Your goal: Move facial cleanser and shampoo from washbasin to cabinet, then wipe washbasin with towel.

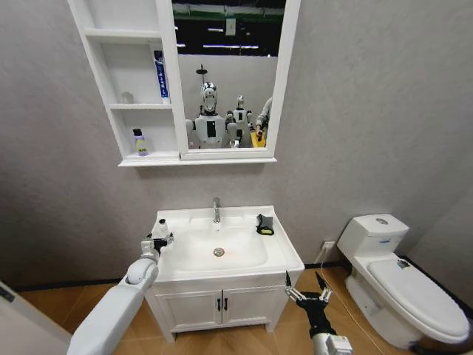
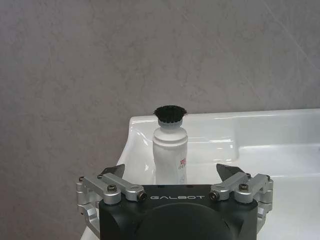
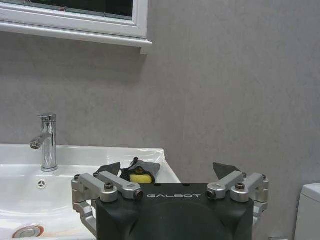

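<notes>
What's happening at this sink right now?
The left gripper is at the washbasin's left rear corner, open just short of a white bottle with a black cap that stands upright there. The right gripper hangs open, low in front of the basin's right corner. The towel lies on the right rear ledge. On the cabinet shelves stand a blue tube and a small bottle.

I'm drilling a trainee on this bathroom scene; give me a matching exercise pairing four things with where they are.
Things:
1. towel
2. white bottle
3. blue tube
4. right end effector

Places:
A. middle cabinet shelf
B. back right corner of the washbasin
C. low, in front of the vanity's right corner
D. washbasin's left rim, at the left end effector

Pairs: 1-B, 2-D, 3-A, 4-C
</notes>
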Controlling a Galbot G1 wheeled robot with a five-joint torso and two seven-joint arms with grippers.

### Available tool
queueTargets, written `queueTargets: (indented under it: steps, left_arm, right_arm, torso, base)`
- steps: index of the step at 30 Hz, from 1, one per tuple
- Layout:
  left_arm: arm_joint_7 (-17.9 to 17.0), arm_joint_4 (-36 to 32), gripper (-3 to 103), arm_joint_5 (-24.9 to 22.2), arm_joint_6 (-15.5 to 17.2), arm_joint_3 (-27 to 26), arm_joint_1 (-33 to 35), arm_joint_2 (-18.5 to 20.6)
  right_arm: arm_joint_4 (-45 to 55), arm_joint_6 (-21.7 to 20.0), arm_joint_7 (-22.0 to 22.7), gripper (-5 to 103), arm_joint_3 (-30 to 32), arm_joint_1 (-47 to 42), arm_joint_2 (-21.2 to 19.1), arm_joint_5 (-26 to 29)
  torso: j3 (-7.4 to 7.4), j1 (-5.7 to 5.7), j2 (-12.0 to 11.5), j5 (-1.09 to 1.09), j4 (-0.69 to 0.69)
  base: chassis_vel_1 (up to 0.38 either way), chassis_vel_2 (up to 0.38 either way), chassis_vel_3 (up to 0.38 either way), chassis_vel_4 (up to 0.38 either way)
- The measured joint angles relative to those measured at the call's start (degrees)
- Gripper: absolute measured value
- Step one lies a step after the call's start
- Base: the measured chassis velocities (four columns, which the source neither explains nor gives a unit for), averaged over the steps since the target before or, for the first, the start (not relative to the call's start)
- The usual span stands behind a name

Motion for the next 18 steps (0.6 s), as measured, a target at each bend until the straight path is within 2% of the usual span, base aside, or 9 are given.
queueTargets:
  steps: [2,7,9,11,12,14,15,16,18]
  left_arm:
    - [0.0,3.4,100,0.0,0.0,1.0,-2.5,-1.0]
    - [0.0,7.2,99,0.7,-0.2,1.4,-5.0,-2.1]
    - [0.0,7.6,94,0.7,-0.3,1.5,-5.3,-2.2]
    - [0.5,8.1,84,0.4,-0.5,1.5,-5.5,-2.2]
    - [0.5,8.1,84,0.4,-0.5,1.5,-5.5,-2.2]
    - [0.7,8.0,74,0.3,-0.6,1.4,-5.4,-2.0]
    - [0.7,8.0,74,0.3,-0.6,1.4,-5.4,-2.0]
    - [0.8,7.8,68,0.2,-0.6,1.2,-5.1,-1.9]
    - [0.8,7.6,68,0.2,-0.6,1.1,-5.0,-1.8]
  right_arm:
    - [0.2,0.0,0.0,100,0.3,-0.2,0.0,0.0]
    - [0.2,0.0,0.1,100,0.5,-0.2,-0.1,0.1]
    - [0.2,0.0,0.1,100,0.5,-0.2,-0.1,0.1]
    - [0.2,0.0,0.2,100,0.5,-0.2,0.0,0.1]
    - [0.2,0.0,0.2,100,0.5,-0.2,0.0,0.1]
    - [0.2,0.0,0.2,100,0.5,-0.1,0.0,0.1]
    - [0.2,0.0,0.2,100,0.5,-0.1,0.0,0.1]
    - [0.2,0.0,0.2,100,0.4,-0.1,0.0,0.1]
    - [0.1,0.0,0.2,100,0.4,0.0,0.0,0.1]
  torso:
    - [0.0,0.0,0.0,-0.01,-0.01]
    - [0.0,0.0,0.0,-0.01,-0.01]
    - [0.0,0.0,0.0,-0.01,0.0]
    - [0.0,0.0,0.0,0.0,0.0]
    - [0.0,0.0,0.0,0.0,0.0]
    - [0.0,0.0,0.0,0.0,-0.01]
    - [0.0,0.0,0.0,0.0,-0.01]
    - [0.0,0.0,0.0,-0.01,0.01]
    - [0.0,0.0,0.0,-0.01,0.01]
  base:
    - [0.0,0.0,0.0,0.0]
    - [0.0,0.0,0.0,0.0]
    - [0.0,0.0,0.0,0.0]
    - [0.0,0.0,0.0,0.0]
    - [0.0,0.0,0.0,0.0]
    - [0.0,0.0,0.0,0.0]
    - [0.0,0.0,0.0,0.0]
    - [0.0,0.0,0.0,0.0]
    - [0.0,0.0,0.0,0.0]
